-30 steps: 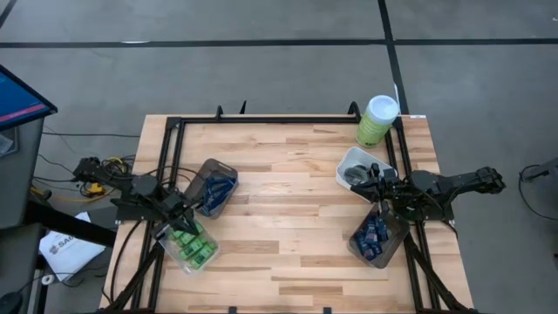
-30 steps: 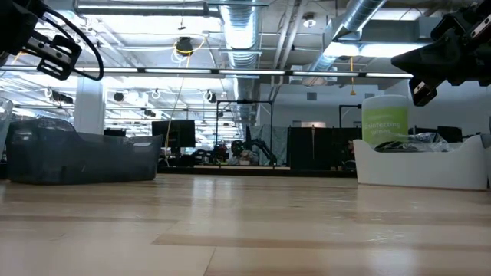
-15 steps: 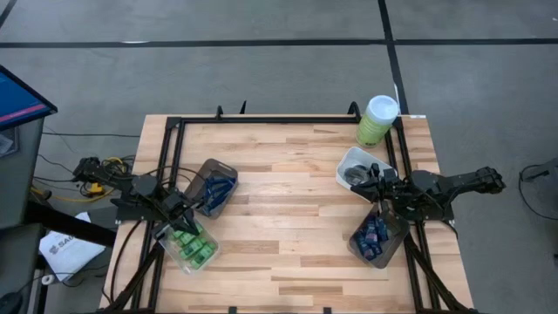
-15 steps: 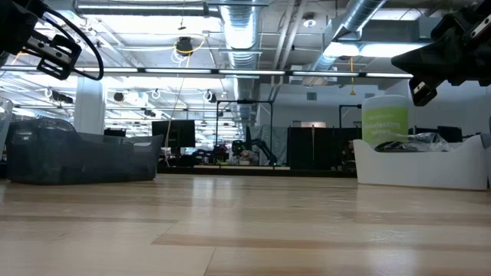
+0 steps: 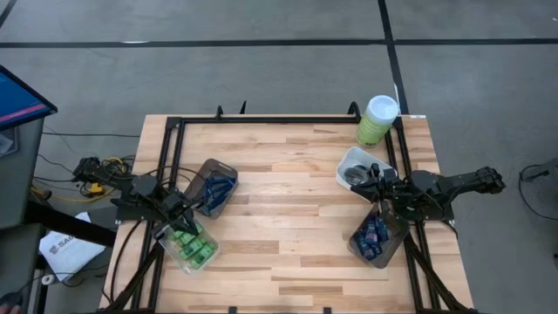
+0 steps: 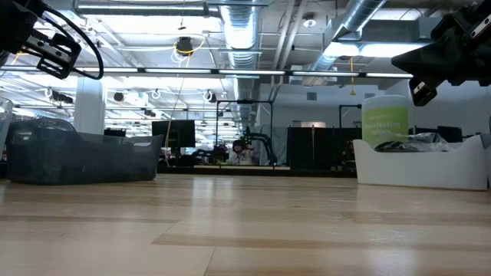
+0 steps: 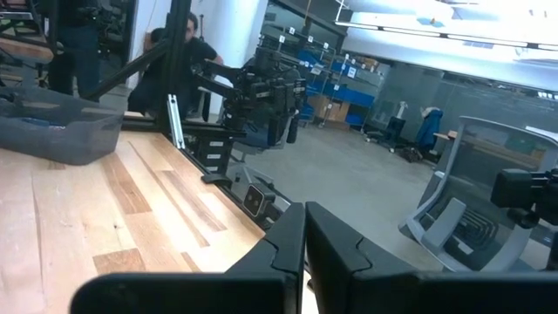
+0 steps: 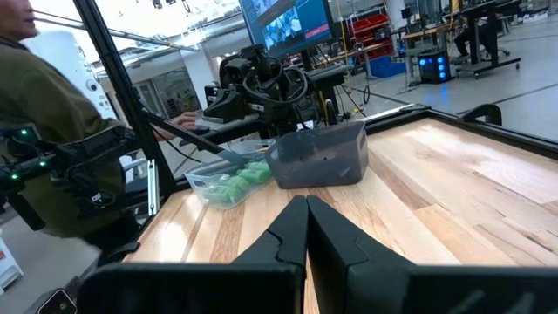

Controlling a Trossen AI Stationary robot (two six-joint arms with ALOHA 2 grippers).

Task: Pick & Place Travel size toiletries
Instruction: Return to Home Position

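Left hand (image 5: 177,212) closed, green bottles (image 5: 193,246) just beside; right hand (image 5: 378,187) closed by the white tub (image 5: 346,160). Sagging could clip rims.

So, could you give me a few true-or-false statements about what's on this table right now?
1. The green bottles lie in a clear tub on the left arm's side. True.
2. Blue razors lie in the smoky bin. True.
3. The left tool grips a razor. False: it is shut on nothing.
4. The pale-green canister lies tipped over mid-table. False: it stands upright at a corner of the table.
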